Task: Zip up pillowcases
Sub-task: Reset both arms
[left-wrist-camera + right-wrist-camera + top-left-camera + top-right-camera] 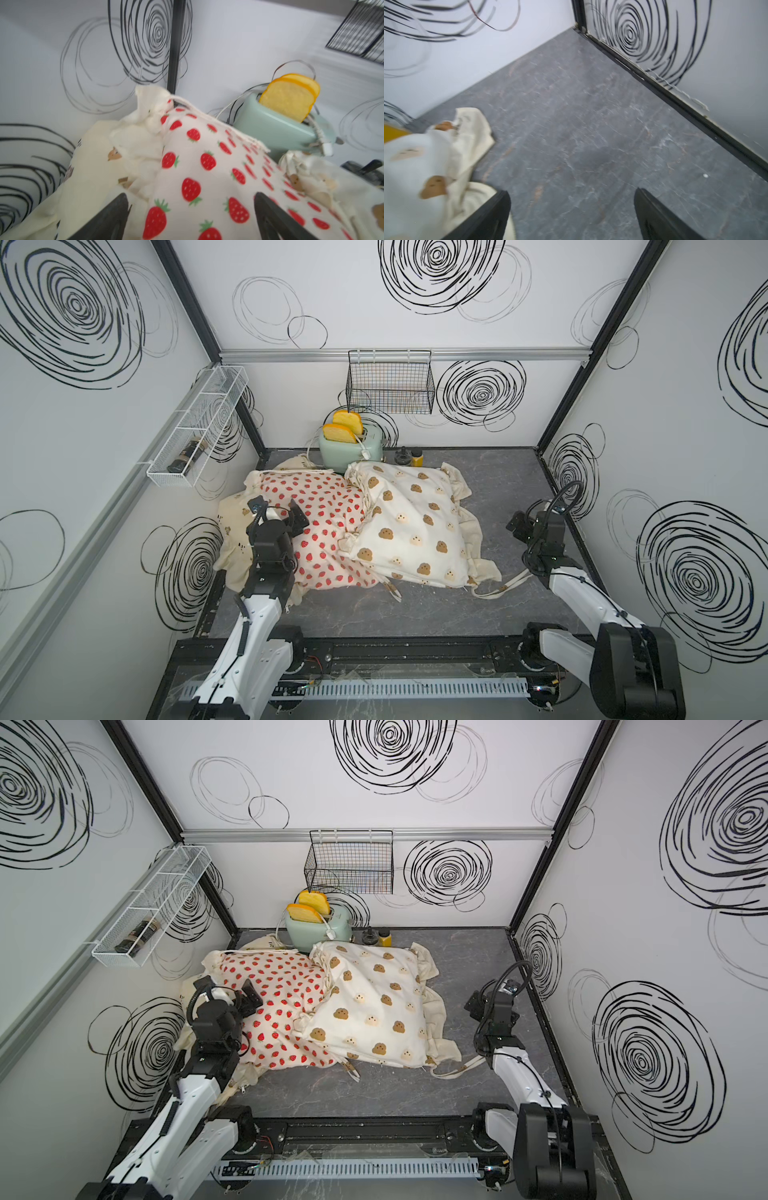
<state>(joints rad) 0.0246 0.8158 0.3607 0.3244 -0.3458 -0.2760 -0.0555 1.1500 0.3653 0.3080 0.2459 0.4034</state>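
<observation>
far left: cream bear-and-panda pillowcase (232,531), limp, crumpled against the wall | left gripper (190,195) spread wide above the plump strawberry pillowcase (324,506), gripping nothing | middle: puffy bear-face pillowcase (411,518) overlapping its edge, ruffles and ties trailing | right: bare marbled grey table (498,481) | right gripper (572,191) spread, empty, over it

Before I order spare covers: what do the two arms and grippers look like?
The left arm and right arm match: smooth white shells between boxy black joints, a thin black cable looping at each wrist. The left gripper and right gripper are black, each with two flat tapering fingers. No markings show.
</observation>
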